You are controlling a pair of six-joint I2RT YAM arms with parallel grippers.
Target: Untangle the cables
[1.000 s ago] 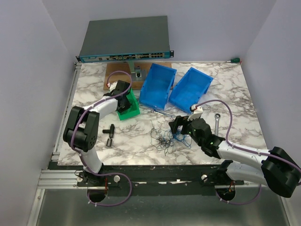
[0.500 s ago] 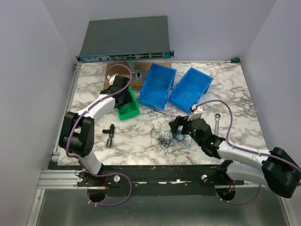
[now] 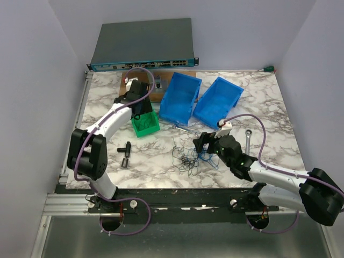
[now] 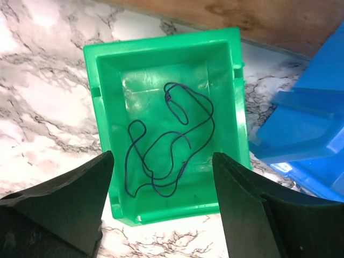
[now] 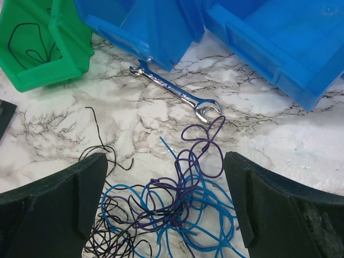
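Marble table [image 3: 269, 102]: cables [image 5: 183, 215], tangled, lower centre of right wrist view, between my spread, empty right fingers [image 3: 207, 146]; left fingers [image 4: 161, 199], spread, over green bin [image 4: 161, 38], well apart.

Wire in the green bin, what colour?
The wire is dark bluish-purple, clearest in the left wrist view.

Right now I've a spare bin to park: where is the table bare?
Bare marble far right, between the right blue bin and the table edge; also between the black fitting and the cables. Crowded around the cables, wrench and right gripper.
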